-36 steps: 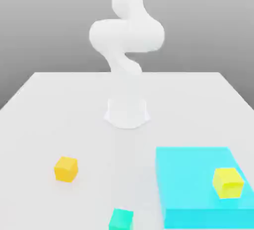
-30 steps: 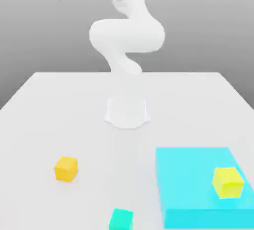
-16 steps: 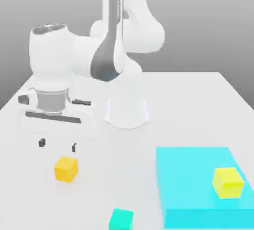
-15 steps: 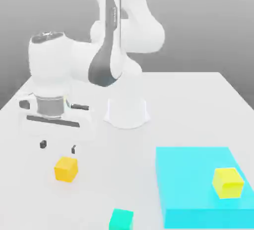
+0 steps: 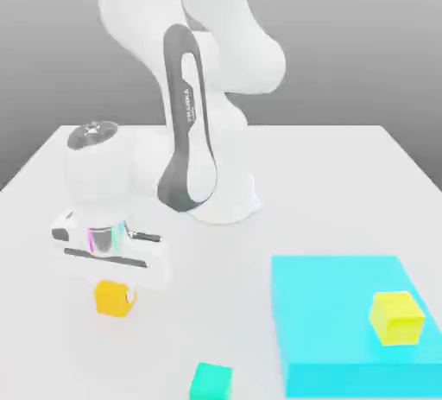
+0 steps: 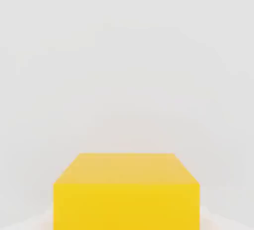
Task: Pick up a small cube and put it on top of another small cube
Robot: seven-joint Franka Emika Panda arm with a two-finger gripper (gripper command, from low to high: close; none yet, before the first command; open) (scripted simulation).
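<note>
Gripper (image 5: 114, 295) is closing down on your small golden cube (image 5: 110, 301), at the exterior view's left. Half a second ago you were seeing it hovering above, fingers spread; now it's sitting low around the cube, and the jaws are standing just a cube's width apart, with a finger at either side. You're looking at a grip, not an empty closure.

Cube is resting on the table (image 5: 221, 260) where it was, no visible shift, so the approach isn't knocking it. Hand view is showing it squared up between the fingers, which is suiting a straight lift.

For the task: you're moving from reach to grasp, with lift, carry and stacking all remaining. You're having two candidates for the base — the teal-green cube (image 5: 211, 383), near the camera around the middle, and the lemon-yellow cube (image 5: 397, 319), on the cyan block (image 5: 337, 303) at the exterior view's right. Can't tell which one you're wanting.

Next you're needing a vertical lift, watching for slip. If you're going for the yellow one, you're needing extra height to clear the block.
</note>
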